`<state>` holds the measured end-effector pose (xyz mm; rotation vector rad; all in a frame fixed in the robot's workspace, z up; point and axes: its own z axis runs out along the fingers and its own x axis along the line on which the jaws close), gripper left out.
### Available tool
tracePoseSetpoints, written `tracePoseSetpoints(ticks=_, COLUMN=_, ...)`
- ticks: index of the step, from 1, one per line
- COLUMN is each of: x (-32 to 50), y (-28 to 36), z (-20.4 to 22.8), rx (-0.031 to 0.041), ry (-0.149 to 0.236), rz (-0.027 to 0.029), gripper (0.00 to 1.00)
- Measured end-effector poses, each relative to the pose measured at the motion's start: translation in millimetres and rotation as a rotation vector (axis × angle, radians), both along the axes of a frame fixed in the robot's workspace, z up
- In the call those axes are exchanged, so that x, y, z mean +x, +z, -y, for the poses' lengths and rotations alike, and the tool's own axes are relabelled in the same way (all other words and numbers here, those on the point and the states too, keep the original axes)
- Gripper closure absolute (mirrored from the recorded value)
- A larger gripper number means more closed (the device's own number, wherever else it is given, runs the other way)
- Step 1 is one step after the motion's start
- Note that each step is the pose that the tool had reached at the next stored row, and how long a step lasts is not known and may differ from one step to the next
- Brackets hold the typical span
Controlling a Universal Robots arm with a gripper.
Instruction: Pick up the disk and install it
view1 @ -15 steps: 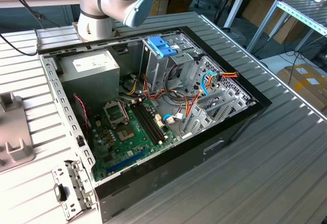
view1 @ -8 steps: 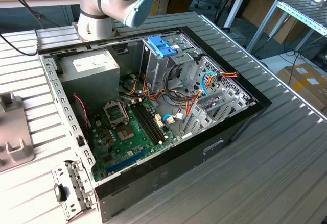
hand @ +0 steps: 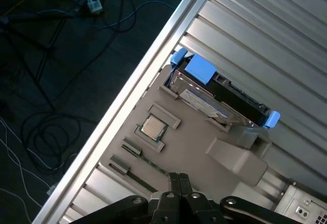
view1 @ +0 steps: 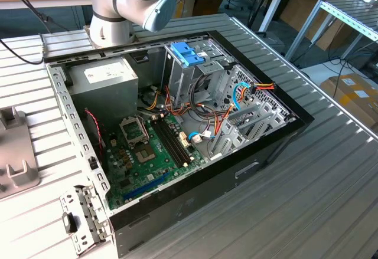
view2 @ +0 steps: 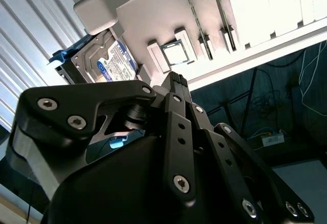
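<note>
The disk (hand: pixel 219 101) is a grey metal hard drive in a light-blue side-rail bracket. It stands on edge in a slot of a pale grey fixture plate (hand: pixel 194 132), on the ribbed table. In the second wrist view the disk (view2: pixel 104 63) shows its labelled face past the black gripper body. My gripper (hand: pixel 177 177) hangs above the fixture plate, a short way from the disk and not touching it. Its fingertips (view2: pixel 177 77) are pressed together with nothing between them.
An open computer case (view1: pixel 283 138) lies on the ribbed table, with a green motherboard (view1: pixel 153 153), a grey power supply (view1: pixel 106 82), a blue two-tab piece (view1: pixel 188 52) on the drive cage and loose cables. A square chip (hand: pixel 153 127) sits on the fixture plate. Cables lie on the dark floor (hand: pixel 51 81).
</note>
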<state>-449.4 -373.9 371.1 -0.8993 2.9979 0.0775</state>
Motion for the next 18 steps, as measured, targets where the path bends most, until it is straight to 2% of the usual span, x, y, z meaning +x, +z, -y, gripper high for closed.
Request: tracePoseSetpoints(ticks=18, x=0.0, y=0.0, z=0.0, rx=0.0, ry=0.059, rz=0.0, gripper=0.89)
